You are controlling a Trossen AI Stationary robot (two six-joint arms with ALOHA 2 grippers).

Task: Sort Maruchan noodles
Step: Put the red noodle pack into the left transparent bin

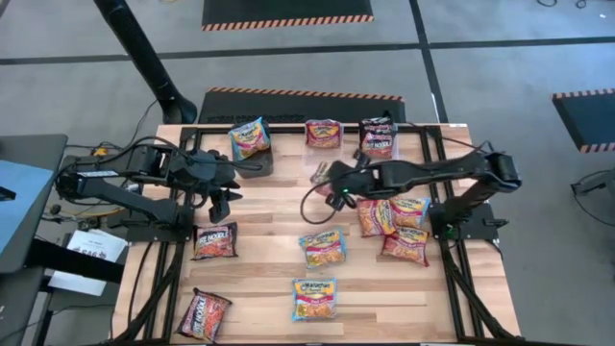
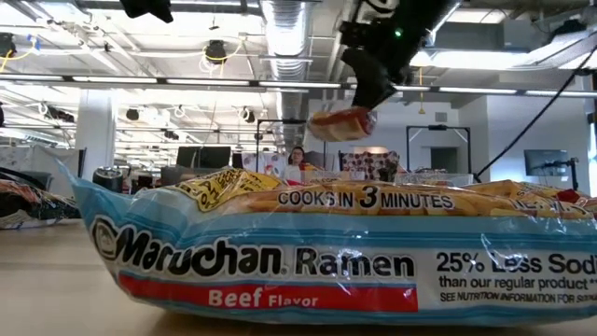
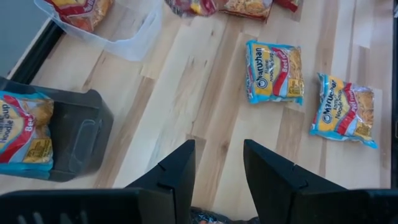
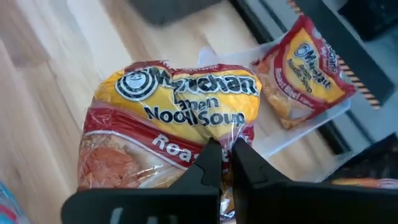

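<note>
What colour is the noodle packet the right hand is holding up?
Yellow on top, red and orange below: the held packet in the right hand shows best in the right wrist view.

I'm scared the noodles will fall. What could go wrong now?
1. The right gripper pinches the red and yellow packet only by its bottom edge, up in the air. It might slip out before reaching the clear bin.
2. That bin already holds a packet, so the new one might land on the rim and slide off.
3. The left gripper hovers open over the table beside the dark bin; it might bump it.
</note>
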